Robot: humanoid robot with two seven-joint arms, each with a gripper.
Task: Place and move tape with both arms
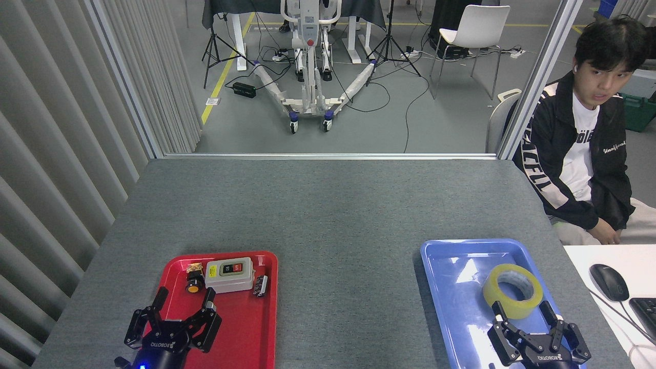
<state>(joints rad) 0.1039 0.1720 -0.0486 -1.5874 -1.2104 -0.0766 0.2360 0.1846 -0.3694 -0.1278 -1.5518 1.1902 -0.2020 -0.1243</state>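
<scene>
The tape [513,290], a yellow translucent roll with a white core, lies flat in the blue tray [451,277] at the table's right front. My right gripper [523,309] stands open just below the roll, its fingertips near the roll's near edge, nothing held. At the left front my left gripper [185,299] is open over the red tray [256,328], with empty fingers pointing toward the grey switch box [229,274].
The red tray also holds a small black and orange button part [194,283] and a small metal piece [260,285]. A person [584,148] sits at the table's right side. A mouse [608,282] and keyboard lie on a white desk at far right.
</scene>
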